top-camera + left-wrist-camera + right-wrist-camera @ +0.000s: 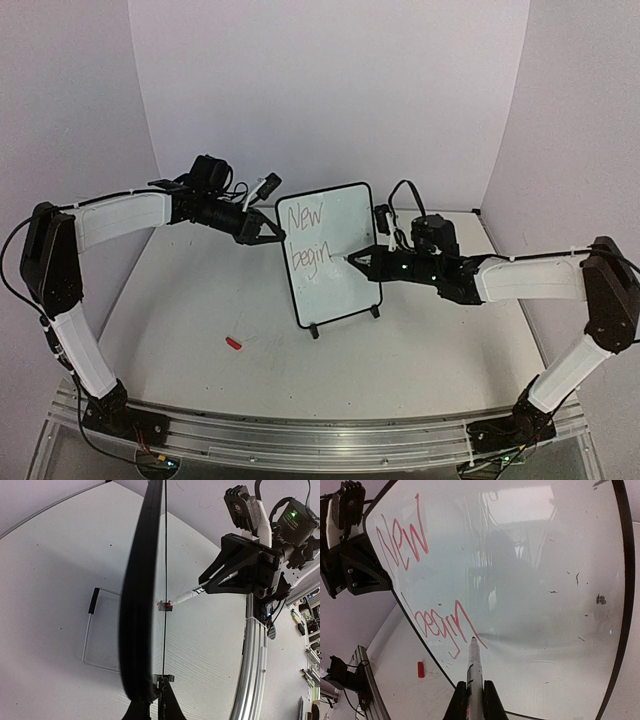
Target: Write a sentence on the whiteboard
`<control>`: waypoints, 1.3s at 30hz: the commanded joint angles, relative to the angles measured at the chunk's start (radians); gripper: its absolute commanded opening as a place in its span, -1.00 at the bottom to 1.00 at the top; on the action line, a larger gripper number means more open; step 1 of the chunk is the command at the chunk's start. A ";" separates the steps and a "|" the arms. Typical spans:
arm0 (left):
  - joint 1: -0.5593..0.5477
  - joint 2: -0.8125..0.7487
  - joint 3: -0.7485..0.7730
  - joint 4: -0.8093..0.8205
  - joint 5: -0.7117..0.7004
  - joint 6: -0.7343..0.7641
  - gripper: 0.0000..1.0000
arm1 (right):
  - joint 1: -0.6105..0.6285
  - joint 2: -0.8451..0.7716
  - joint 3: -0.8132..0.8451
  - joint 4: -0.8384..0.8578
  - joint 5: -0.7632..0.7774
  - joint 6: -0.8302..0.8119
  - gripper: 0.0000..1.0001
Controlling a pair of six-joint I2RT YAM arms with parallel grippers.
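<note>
Red sentence [436, 626] ahead of right tool [475, 696]

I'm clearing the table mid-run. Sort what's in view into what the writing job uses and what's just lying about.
In use: whiteboard, held at its edge by the left gripper; red lettering, "New begin" so far; marker in the right gripper, tip at the board.
Lying about: small red piece, perhaps a cap, on the table before the board.

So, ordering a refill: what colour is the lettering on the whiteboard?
Red lettering, clearest in the right wrist view.
</note>
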 commanded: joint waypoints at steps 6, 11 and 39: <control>-0.031 0.008 0.009 -0.067 -0.016 0.043 -1.00 | -0.005 0.015 0.051 0.008 0.057 -0.016 -1.00; -0.031 0.009 0.009 -0.067 -0.018 0.043 -1.00 | -0.008 0.017 0.079 0.009 0.059 -0.025 -1.00; -0.033 0.005 0.009 -0.070 -0.018 0.045 -1.00 | -0.016 -0.007 0.003 0.017 0.104 0.002 -1.00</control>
